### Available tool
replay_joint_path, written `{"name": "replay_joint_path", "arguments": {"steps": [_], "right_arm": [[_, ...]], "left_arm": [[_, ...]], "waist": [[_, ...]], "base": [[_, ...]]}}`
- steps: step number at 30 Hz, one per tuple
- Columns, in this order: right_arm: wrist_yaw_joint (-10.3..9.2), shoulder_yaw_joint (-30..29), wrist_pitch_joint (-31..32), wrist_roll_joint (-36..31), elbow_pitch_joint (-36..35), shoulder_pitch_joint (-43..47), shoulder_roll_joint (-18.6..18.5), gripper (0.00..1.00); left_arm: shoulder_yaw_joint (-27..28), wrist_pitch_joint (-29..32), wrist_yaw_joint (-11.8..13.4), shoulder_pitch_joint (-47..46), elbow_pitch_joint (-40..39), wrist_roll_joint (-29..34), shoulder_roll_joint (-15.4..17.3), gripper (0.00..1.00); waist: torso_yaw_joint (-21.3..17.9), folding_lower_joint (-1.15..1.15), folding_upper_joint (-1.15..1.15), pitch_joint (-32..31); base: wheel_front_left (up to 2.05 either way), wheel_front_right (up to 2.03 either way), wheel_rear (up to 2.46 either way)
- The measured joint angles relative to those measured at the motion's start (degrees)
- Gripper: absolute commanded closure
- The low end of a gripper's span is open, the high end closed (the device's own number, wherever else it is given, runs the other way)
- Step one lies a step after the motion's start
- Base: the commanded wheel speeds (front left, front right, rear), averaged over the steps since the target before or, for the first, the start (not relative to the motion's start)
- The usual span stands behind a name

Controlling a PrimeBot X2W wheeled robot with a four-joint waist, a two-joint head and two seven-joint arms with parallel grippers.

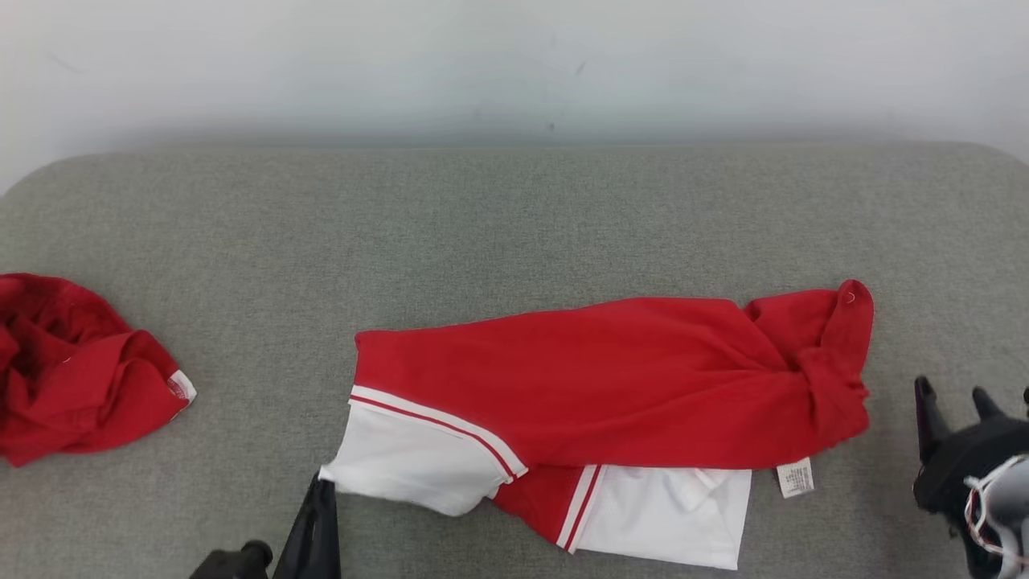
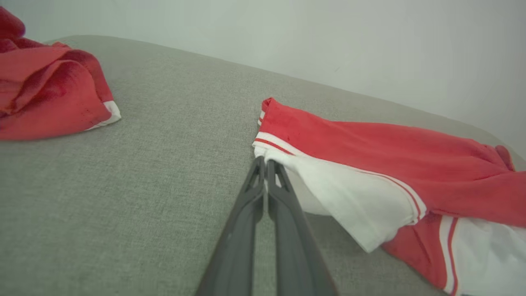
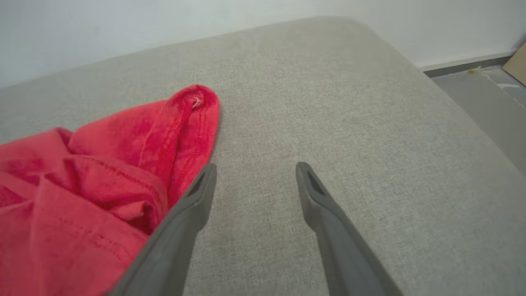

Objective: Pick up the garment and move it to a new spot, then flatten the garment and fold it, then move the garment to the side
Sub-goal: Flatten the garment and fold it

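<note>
The garment (image 1: 611, 378) is a red and white shirt lying folded lengthwise across the grey padded surface (image 1: 514, 225), with a white sleeve at its left end and bunched red cloth at its right end. My left gripper (image 1: 321, 482) is shut, its tips pinching the corner of the white sleeve; in the left wrist view the gripper (image 2: 265, 161) meets the garment (image 2: 370, 144) at that corner. My right gripper (image 1: 953, 394) stands open just right of the bunched end. In the right wrist view the gripper (image 3: 254, 168) holds nothing, and its left finger lies alongside the garment (image 3: 82, 176).
A second, crumpled red garment (image 1: 72, 370) lies at the surface's far left edge, also in the left wrist view (image 2: 49, 90). A pale wall runs behind the surface. Past the surface's right edge is grey floor (image 3: 485, 94) with a piece of cardboard (image 3: 520, 61).
</note>
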Motion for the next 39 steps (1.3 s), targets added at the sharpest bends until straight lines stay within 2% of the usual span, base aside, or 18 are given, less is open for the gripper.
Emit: {"name": "replay_joint_path", "arguments": {"steps": [1,2,6,11,17,25,31,39], "right_arm": [[0.0,-1.6,-0.1,-0.8,-0.4,1.0,1.1,0.0],[0.0,-3.0,-0.2,-1.7,-0.9,1.9,2.3,0.0],[0.0,-6.8,0.9,-3.4,-4.5,4.6,5.8,0.0],[0.01,-8.9,2.7,-5.0,-9.7,8.3,9.1,0.0],[0.0,-10.9,4.5,-6.3,-16.2,12.2,11.5,0.0],[0.01,-10.1,6.8,-6.4,-20.8,13.8,13.0,0.0],[0.01,-9.2,7.6,-6.4,-22.3,13.9,13.5,0.0],[0.01,-9.4,8.3,-6.8,-23.8,14.3,13.6,0.0]], "left_arm": [[0.0,0.0,0.0,0.5,0.5,-0.1,0.0,0.18],[0.1,0.0,0.0,0.8,1.1,-0.4,0.0,0.0],[0.5,0.6,0.3,1.4,2.5,-1.2,0.1,0.0],[1.4,0.4,1.0,3.2,4.0,-1.6,0.9,0.0],[2.3,0.3,0.5,3.7,4.9,-2.5,2.4,0.0],[3.0,3.0,-2.0,0.3,5.9,-6.2,1.8,0.0],[-1.8,11.4,-3.5,-2.4,11.1,-6.2,1.4,0.0],[-3.7,13.9,-3.0,-2.5,12.6,-5.4,1.7,0.0]], "waist": [[0.1,0.0,0.0,0.0],[0.2,0.0,0.0,0.1],[0.0,0.0,0.0,0.0],[-0.5,0.0,0.0,-0.7],[-0.7,0.0,0.0,-1.8],[-1.4,0.0,0.0,-2.2],[-1.4,0.0,0.0,-2.0],[-1.4,0.0,0.0,-1.9]], "base": [[0.0,0.0,0.0],[0.0,0.0,0.0],[0.0,0.0,0.0],[0.0,0.0,0.0],[0.0,0.0,0.0],[0.0,0.0,0.0],[0.0,0.0,0.0],[0.0,0.0,0.0]]}}
